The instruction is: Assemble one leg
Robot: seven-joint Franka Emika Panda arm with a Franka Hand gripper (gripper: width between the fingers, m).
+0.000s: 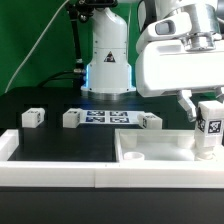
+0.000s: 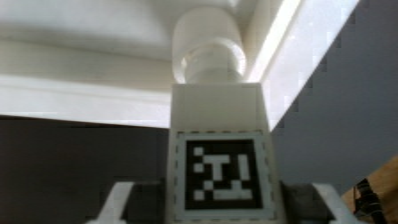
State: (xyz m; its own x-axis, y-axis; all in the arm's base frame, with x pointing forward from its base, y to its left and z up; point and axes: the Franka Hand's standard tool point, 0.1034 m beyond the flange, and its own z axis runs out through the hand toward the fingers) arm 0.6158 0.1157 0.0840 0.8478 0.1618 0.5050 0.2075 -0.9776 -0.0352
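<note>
Low exterior; wrist close on leg (image 2: 221,150)

The gripper (image 1: 206,112) clasped a tagged leg (image 1: 209,130) upright over the white slab (image 1: 150,152) at the exterior view's right; three other legs (image 1: 72,118) lay farther back, flanking the marker board (image 1: 105,118).

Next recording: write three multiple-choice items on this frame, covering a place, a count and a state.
1. The gripped small white tagged plastic leg is: A on the marker board; B at the large flat white slab; C at the exterior view's left edge.
2. Loose legs on the black table: A one; B five; C three.
3. The gripper: A shut on the leg; B open; C unseen.
Key: B, it hangs at the slab; C, three lie in a row; A, fingers clamp it.
</note>
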